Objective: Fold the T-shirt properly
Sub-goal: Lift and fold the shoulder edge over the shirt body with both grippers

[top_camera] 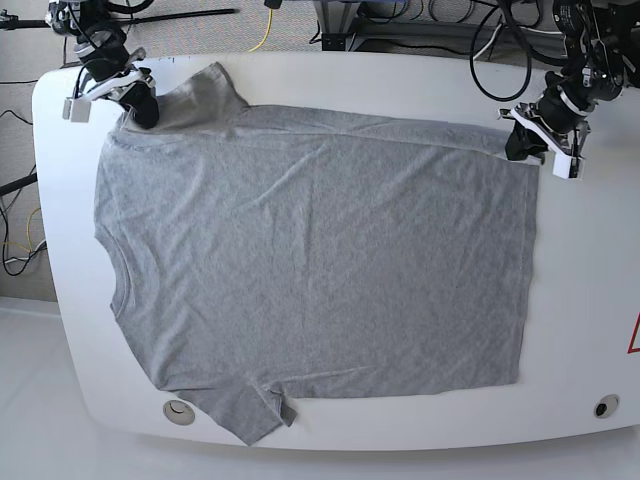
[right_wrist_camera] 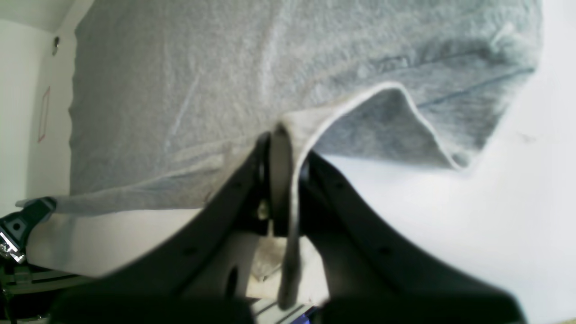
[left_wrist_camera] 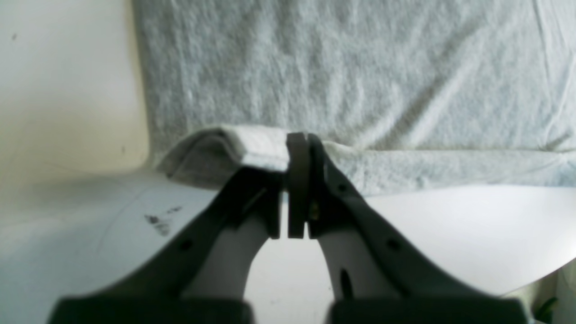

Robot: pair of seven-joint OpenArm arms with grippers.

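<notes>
The heather-grey T-shirt lies spread flat on the white table, plain side up, with the neck at the left and the hem at the right. My left gripper is shut on the far hem corner; the left wrist view shows its fingers pinching a raised fold of the cloth. My right gripper is shut on the far shoulder beside the far sleeve; the right wrist view shows it clamped on a lifted edge of the shirt. No lettering shows.
Cables and stands run along the table's back edge. A round fitting sits at the front left and another at the front right. A red mark is at the right edge. A dark smudge marks the table.
</notes>
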